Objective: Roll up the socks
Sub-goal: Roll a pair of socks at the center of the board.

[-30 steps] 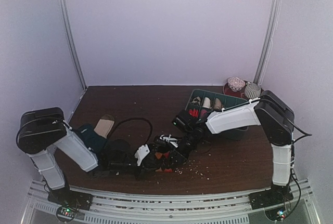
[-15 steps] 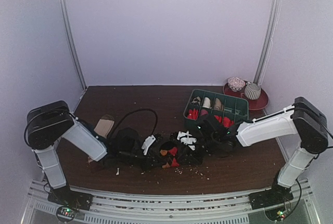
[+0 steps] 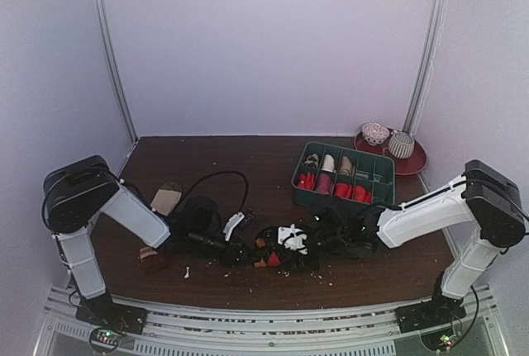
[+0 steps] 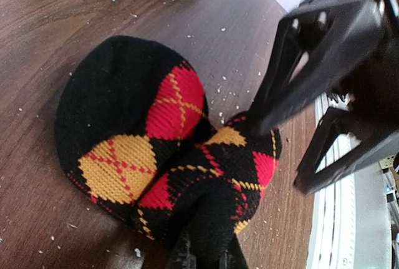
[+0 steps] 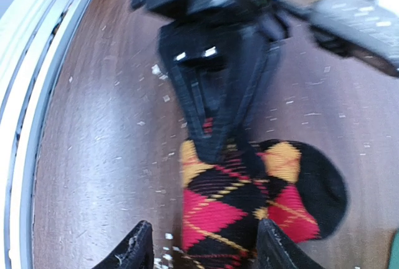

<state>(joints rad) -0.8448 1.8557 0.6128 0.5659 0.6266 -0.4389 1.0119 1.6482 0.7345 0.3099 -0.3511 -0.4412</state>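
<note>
Argyle sock (image 3: 271,257) lies mid-tabletop (image 3: 248,154), toward the near edge. It is a soft fine knit on a black ground, with red and orange-yellow diamonds crossed by thin stitched lines, folded over itself into a lumpy bundle with a rounded black toe lobe. In the left wrist view the left end effector (image 4: 206,255) is clamped narrow on a fold of the sock, fabric pinched between its black fingers. The right end effector (image 5: 206,247) stands wide, straddling the bundle's other end. One finger is clear of the fabric, the other just beside it, and nothing is gripped. The tabletop is dark wood-grain, matte, littered with white crumbs (image 4: 218,88). A second ago the right arm arched high with its elbow up. It now lies low and stretched toward the left, its fingers have spread apart, the bundle sits a little further right, and the left arm reaches further after it. At far right, a green plastic tray (image 3: 387,181) with dividers holds red rolls (image 3: 342,190) along its near side and pale rolls (image 3: 328,163) along its far side. Behind it a red plate (image 3: 416,160) carries two patterned round objects (image 3: 375,133). On the left are a strip of beige fabric (image 3: 167,198) and a looped black cable (image 3: 216,173).
</note>
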